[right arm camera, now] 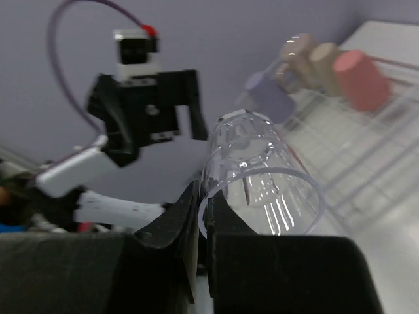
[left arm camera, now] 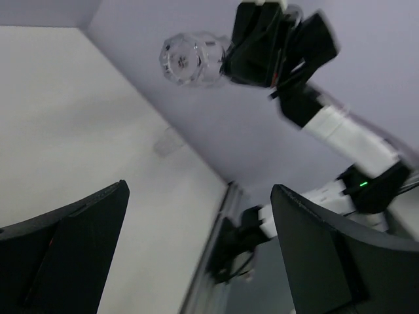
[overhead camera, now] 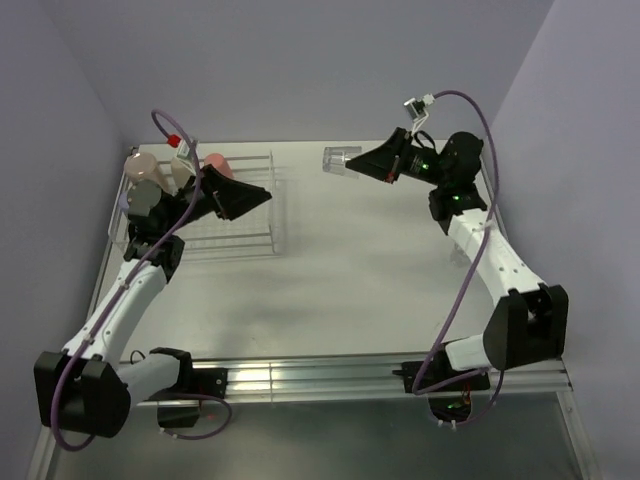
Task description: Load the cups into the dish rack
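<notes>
Glass: A clear glass [overhead camera: 340, 160] hung above the far edge of the counter [overhead camera: 380, 270], tipped on its side, base pointing left toward the dish rack [overhead camera: 250, 238].
Right gripper: The right gripper [overhead camera: 357, 166] was pinching the glass's rim, one finger inside the mouth.
Rack: Thin see-through bars, well apart to the glass's left; a coral tumbler [right arm camera: 357, 78], tan tumbler [right arm camera: 321, 62] and lavender tumbler [right arm camera: 268, 95] were clustered at its far end.
Left gripper: The left gripper [overhead camera: 255, 195] hovered spread wide and empty over the rack's right side.
</notes>
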